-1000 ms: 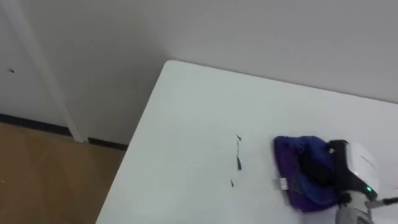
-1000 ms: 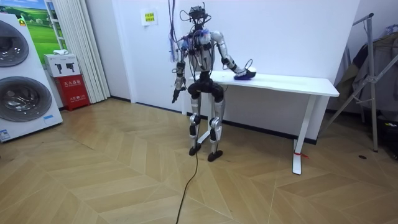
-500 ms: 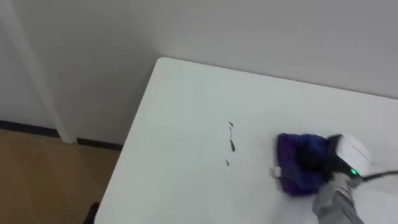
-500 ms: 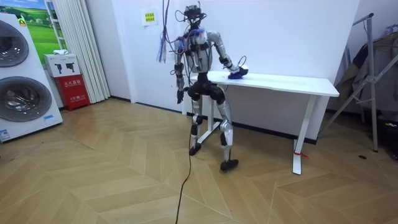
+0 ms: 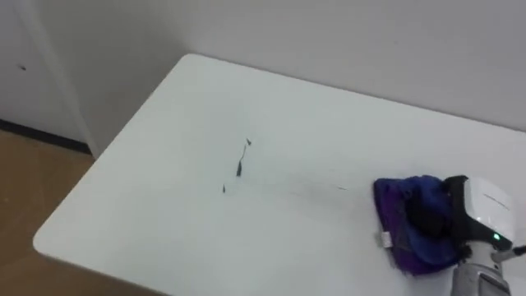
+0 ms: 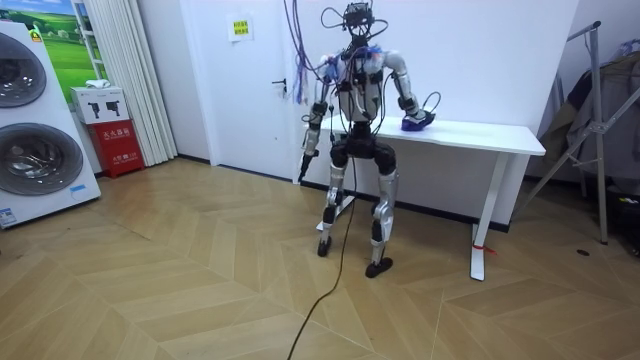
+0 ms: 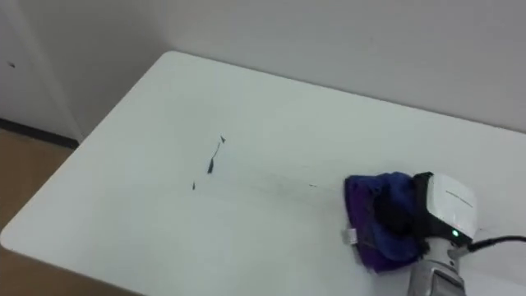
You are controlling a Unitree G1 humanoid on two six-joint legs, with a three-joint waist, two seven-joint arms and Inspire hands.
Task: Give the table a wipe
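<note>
- Left eye view: a bunched purple-blue cloth (image 5: 411,224) lies on the white table (image 5: 148,189), well to the right of the table's two left corners, with a small white label at the cloth's near-left side.
- The right hand (image 5: 460,215) sits on the cloth from the right. Its dark fingers (image 5: 427,218) are bent down into the folds and grasp the cloth.
- A few small dark marks (image 5: 240,164) show on the tabletop to the left of the cloth and well apart from it. They lie about midway between the far edge by the wall and the near edge.
- The table's far edge runs along a pale wall (image 5: 345,41). Wooden floor (image 5: 33,173) shows past its left edge.
- In the room view the robot stands at the left end of the table, right arm stretched onto the top, with the cloth under its hand.
- The left hand (image 6: 304,166) hangs beside the body at the room view's left; I cannot tell how its fingers are set.
- Two washing machines (image 6: 35,130) stand at the room view's left edge, with a red box (image 6: 118,132) beside them.
</note>
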